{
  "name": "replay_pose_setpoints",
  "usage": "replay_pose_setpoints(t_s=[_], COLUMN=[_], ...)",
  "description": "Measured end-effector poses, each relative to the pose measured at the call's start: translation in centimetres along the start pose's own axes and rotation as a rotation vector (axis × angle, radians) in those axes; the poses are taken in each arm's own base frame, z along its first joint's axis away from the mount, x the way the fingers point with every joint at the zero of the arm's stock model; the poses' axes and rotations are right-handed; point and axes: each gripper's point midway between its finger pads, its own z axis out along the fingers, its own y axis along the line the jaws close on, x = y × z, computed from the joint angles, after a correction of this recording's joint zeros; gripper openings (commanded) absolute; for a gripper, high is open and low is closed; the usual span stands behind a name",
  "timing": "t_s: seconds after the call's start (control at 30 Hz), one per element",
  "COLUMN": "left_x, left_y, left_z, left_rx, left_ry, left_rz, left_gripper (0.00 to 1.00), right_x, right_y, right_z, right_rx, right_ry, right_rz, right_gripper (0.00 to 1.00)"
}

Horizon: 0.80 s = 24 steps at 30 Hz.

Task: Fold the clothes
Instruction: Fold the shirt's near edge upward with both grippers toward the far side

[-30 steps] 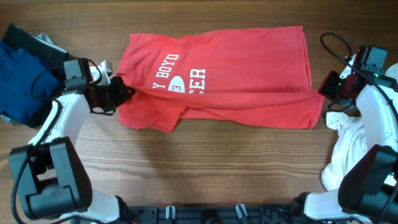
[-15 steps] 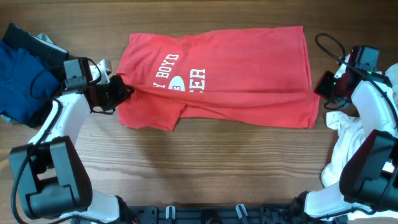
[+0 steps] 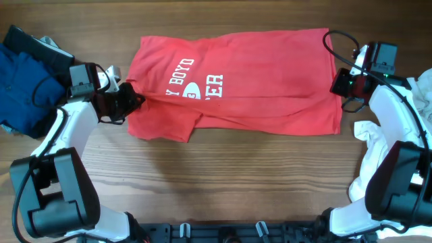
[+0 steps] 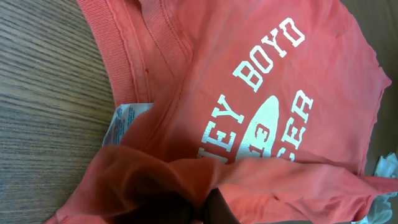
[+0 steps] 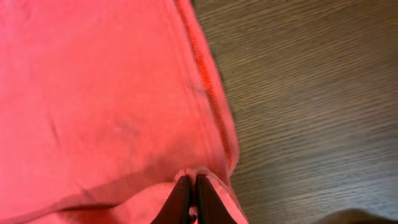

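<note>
The red T-shirt [image 3: 236,84] lies spread across the wooden table, partly folded lengthwise, white lettering toward the left. My left gripper [image 3: 131,100] is shut on the shirt's left edge near the collar; in the left wrist view the cloth [image 4: 261,93] bunches over the fingers [image 4: 208,208] and hides them. My right gripper [image 3: 337,86] is shut on the shirt's right edge; in the right wrist view its fingertips [image 5: 189,186] pinch a fold of red fabric [image 5: 99,93] beside the hem.
A dark blue garment [image 3: 23,88] lies at the left table edge. A white garment [image 3: 388,162] is heaped at the right edge, below my right arm. Bare wood [image 3: 223,182] runs along the front of the shirt.
My right gripper has moved left and toward the back, carrying the shirt's right edge inward. The left gripper has stayed put.
</note>
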Motion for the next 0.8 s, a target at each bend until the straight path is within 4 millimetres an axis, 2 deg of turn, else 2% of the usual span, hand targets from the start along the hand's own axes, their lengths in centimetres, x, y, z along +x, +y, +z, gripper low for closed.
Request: replay_pose_setpoints(t_s=[0.07, 0.1, 0.13, 0.2, 0.27, 0.37, 0.5, 0.63, 0.77, 0.8], left_x=[0.0, 0.0, 0.0, -0.1, 0.1, 1.1, 3.1, 4.6, 6.1, 7.1], left_y=[0.0, 0.1, 0.1, 0.2, 0.3, 0.7, 1.2, 0.2, -1.3, -2.2], left_z=[0.0, 0.0, 0.0, 0.0, 0.0, 0.0, -0.2, -0.3, 0.3, 0.9], left_rx=[-0.001, -0.004, -0.004, -0.009, -0.017, -0.035, -0.052, 0.000, 0.021, 0.012], left_ry=[0.000, -0.001, -0.002, -0.003, 0.003, 0.038, 0.116, 0.183, 0.235, 0.261], left_rz=[0.000, 0.000, 0.000, -0.001, -0.015, -0.040, -0.085, -0.098, -0.023, 0.031], left_gripper=[0.06, 0.10, 0.24, 0.33, 0.51, 0.54, 0.52, 0.52, 0.56, 0.57], right_x=[-0.1, -0.1, -0.1, 0.2, 1.6, 3.8, 8.2, 9.9, 12.3, 12.9], right_y=[-0.5, -0.6, -0.6, -0.7, -0.9, -1.2, -1.1, -0.9, -0.9, -0.9], right_z=[0.0, 0.0, 0.0, 0.0, -0.1, -0.3, -1.4, -1.5, -1.0, -0.8], right_rx=[0.027, 0.034, 0.037, 0.038, 0.047, 0.059, 0.051, 0.034, 0.021, 0.020], right_ry=[-0.004, -0.005, -0.006, 0.008, 0.062, 0.154, 0.336, 0.395, 0.452, 0.460], right_rz=[0.011, 0.014, 0.017, 0.023, 0.027, 0.030, 0.044, 0.052, 0.064, 0.065], right_gripper=[0.34, 0.41, 0.44, 0.45, 0.44, 0.42, 0.36, 0.25, 0.22, 0.22])
